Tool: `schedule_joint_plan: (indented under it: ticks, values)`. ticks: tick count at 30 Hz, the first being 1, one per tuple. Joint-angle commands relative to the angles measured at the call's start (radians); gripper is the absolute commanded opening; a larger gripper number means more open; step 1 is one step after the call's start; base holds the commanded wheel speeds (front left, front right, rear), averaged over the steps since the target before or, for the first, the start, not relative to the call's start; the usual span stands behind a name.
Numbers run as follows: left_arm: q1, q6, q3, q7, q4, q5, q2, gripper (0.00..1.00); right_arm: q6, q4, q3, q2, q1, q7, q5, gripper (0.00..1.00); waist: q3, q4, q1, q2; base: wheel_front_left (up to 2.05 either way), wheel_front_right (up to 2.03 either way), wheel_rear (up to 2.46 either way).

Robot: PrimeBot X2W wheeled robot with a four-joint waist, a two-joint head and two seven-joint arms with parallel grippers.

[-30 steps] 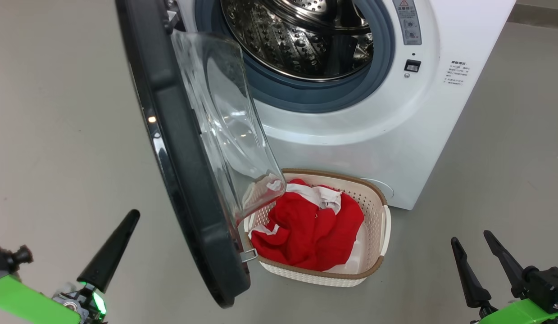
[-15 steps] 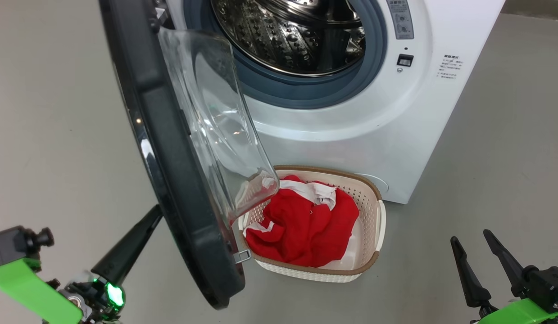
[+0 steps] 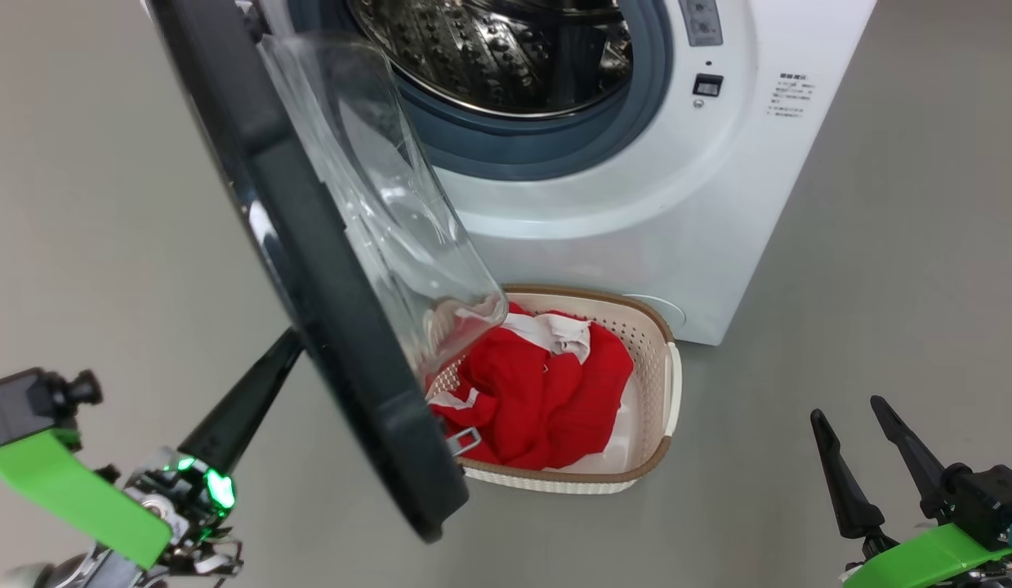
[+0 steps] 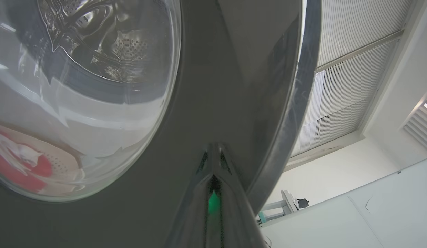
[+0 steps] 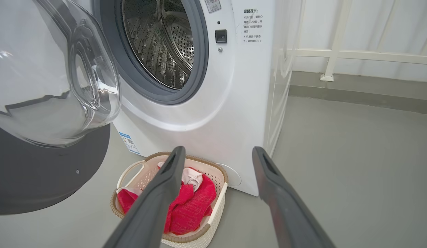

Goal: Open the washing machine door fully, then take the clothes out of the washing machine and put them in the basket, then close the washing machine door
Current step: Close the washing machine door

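The washing machine (image 3: 636,204) stands with its steel drum (image 3: 506,57) open. Its door (image 3: 309,269), with a black rim and a bulging glass bowl (image 3: 375,188), hangs partly swung over the basket's left end. The red and white clothes (image 3: 546,392) lie in the cream basket (image 3: 657,392) on the floor by the machine's front. My left gripper (image 3: 292,339) is shut, and its tips (image 4: 213,148) press on the door's outer black face (image 4: 206,86). My right gripper (image 3: 847,408) stands open and holds nothing at the lower right, its fingers (image 5: 172,172) pointing past the right of the basket (image 5: 220,179).
Bare grey floor (image 3: 881,245) lies to the right of the machine and around the basket. A white railing and wall (image 5: 337,51) stand behind the machine. A blue label sticker (image 5: 130,143) sits low on the machine's front.
My left gripper has risen from the floor side onto the door's outer face, and the door has swung a little toward the machine. The head camera has shifted too. The right gripper has stayed put.
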State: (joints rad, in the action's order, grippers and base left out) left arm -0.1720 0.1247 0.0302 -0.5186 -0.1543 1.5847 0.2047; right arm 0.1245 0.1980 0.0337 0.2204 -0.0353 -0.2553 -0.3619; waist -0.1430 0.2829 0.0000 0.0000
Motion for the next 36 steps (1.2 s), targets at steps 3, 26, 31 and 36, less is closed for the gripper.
schedule_joint_plan:
  ticks: [3,26,31,36]
  values:
    - [-0.076,0.006,0.005,0.008,-0.027,-0.025,-0.004,0.0,0.006,-0.026,0.016,0.017,0.041,-0.006,0.007,1.0,-0.021,-0.024,0.0,0.0,0.0,0.0,0.0]
    - [-0.32,0.006,-0.19,0.289,0.071,-0.13,0.016,0.0,0.006,-0.039,-0.002,-0.013,0.114,-0.006,0.011,1.0,-0.13,-0.149,0.0,0.0,0.0,0.0,0.0]
    - [-0.387,0.006,-0.238,0.367,0.112,-0.141,0.041,0.0,0.006,-0.042,-0.008,-0.022,0.133,-0.006,0.013,1.0,-0.157,-0.175,0.0,0.0,0.0,0.0,0.0]
    - [-0.455,0.006,-0.286,0.439,0.155,-0.143,0.067,0.0,0.006,-0.044,-0.014,-0.03,0.149,-0.006,0.014,1.0,-0.179,-0.198,0.0,0.0,0.0,0.0,0.0]
